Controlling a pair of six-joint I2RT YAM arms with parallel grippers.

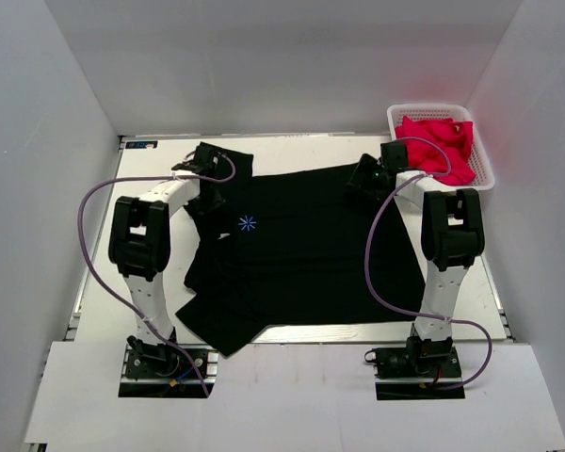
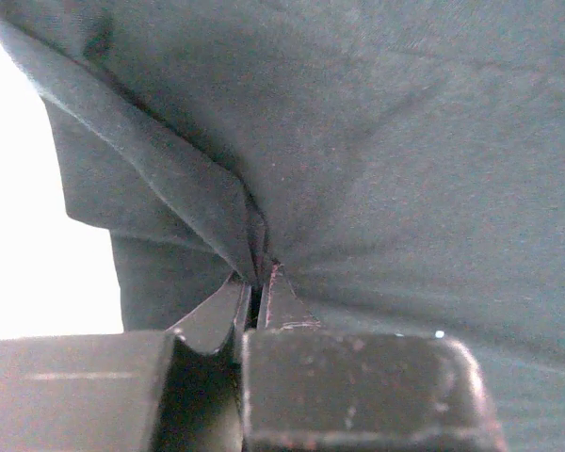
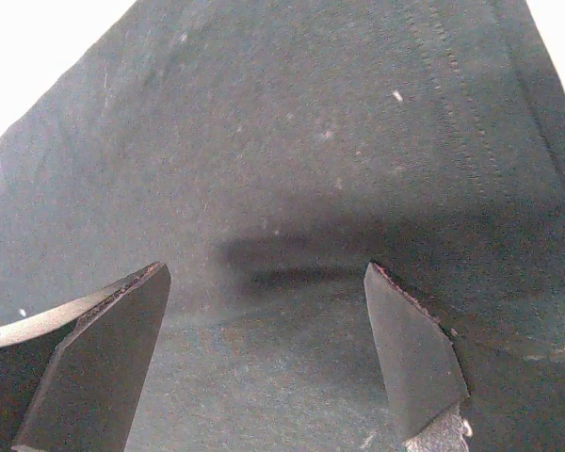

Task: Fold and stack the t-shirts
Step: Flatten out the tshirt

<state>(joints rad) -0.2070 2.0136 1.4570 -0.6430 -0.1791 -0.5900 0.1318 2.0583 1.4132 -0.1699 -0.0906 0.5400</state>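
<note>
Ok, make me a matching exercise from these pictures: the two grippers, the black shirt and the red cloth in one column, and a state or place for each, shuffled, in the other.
1. left gripper
2. right gripper
3. black t-shirt
4. red cloth

A. piled in the white basket
B. fingers open over the shirt
C. spread out on the table
D. fingers shut on a pinched fold

Pairs: 1-D, 2-B, 3-C, 4-A.
</note>
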